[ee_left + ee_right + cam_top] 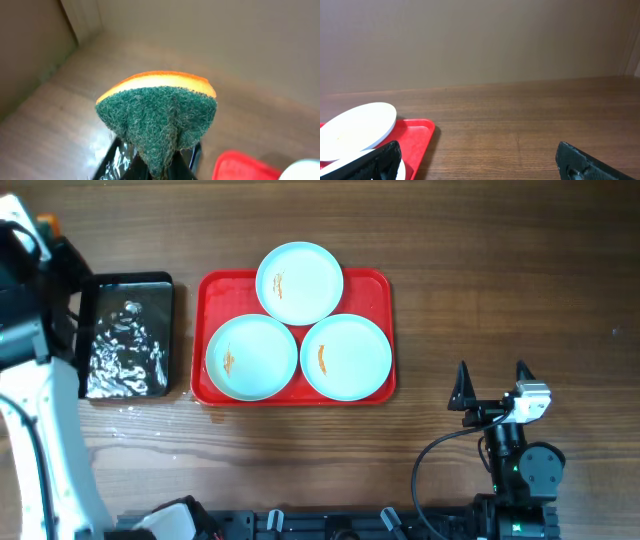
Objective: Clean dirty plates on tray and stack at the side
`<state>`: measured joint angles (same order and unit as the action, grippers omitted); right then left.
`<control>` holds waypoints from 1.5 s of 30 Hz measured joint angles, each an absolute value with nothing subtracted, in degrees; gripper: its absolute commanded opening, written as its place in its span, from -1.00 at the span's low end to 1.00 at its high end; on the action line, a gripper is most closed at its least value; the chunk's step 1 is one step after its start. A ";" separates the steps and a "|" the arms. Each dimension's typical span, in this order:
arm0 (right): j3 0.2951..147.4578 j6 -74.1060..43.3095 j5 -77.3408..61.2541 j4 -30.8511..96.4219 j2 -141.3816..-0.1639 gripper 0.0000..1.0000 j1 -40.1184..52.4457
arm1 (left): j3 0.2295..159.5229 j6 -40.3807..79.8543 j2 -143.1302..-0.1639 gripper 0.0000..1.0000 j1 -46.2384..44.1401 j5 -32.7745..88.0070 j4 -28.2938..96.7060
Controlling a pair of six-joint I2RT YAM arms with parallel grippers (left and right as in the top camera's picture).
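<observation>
Your left claw (159,162) pinches the sponge (157,112), green scrub side forward, above the black tray (130,278), likely for wetting. Three plates (300,283) lie on the red tray (222,288) mid-tabletop (500,260), each orange-smeared, none stacked yet. Your right claw (492,375) sits wide open to their right, free for lifting.

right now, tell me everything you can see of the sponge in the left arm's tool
The green-and-orange scouring sponge shows its fibrous dark green pad to the left wrist camera, with an orange foam layer along its top edge. The left tool pinches its lower end, squeezing it into a fan shape. It stands upright, off the brown wooden table, touching nothing else in view.
</observation>
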<state>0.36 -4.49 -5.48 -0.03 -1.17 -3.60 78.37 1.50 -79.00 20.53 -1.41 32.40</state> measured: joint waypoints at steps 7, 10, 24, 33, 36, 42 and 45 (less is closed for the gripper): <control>0.36 -4.49 -5.48 -0.03 -1.17 1.00 -3.60 | 66.65 1.10 -99.02 -0.92 21.78 -2.70 36.60; 0.36 -4.49 -5.48 -0.01 -1.17 1.00 -3.60 | 71.37 1.10 -96.51 -0.92 20.97 -1.13 39.31; 0.36 -4.49 -5.48 -0.03 -1.17 1.00 -3.60 | 80.95 2.31 -82.67 -0.92 17.50 17.28 59.92; 0.36 -4.49 -5.48 -0.03 -1.17 1.00 -3.60 | 79.96 6.31 -84.12 -0.92 6.57 32.71 67.77; 0.36 -4.49 -5.48 -0.03 -1.17 0.99 -3.60 | 75.31 9.21 -84.29 -0.92 1.17 31.03 63.48; 0.36 -4.49 -5.48 -0.01 -1.17 1.00 -3.60 | 61.60 14.13 -85.45 -0.92 -4.75 27.77 50.26; 0.36 -4.49 -5.48 -0.03 -1.17 0.99 -3.60 | 56.21 14.96 -85.71 -0.92 -6.96 24.95 42.22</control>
<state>0.36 -4.49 -5.48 -0.03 -1.17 -3.60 56.21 14.96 -85.71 -6.96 24.95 42.22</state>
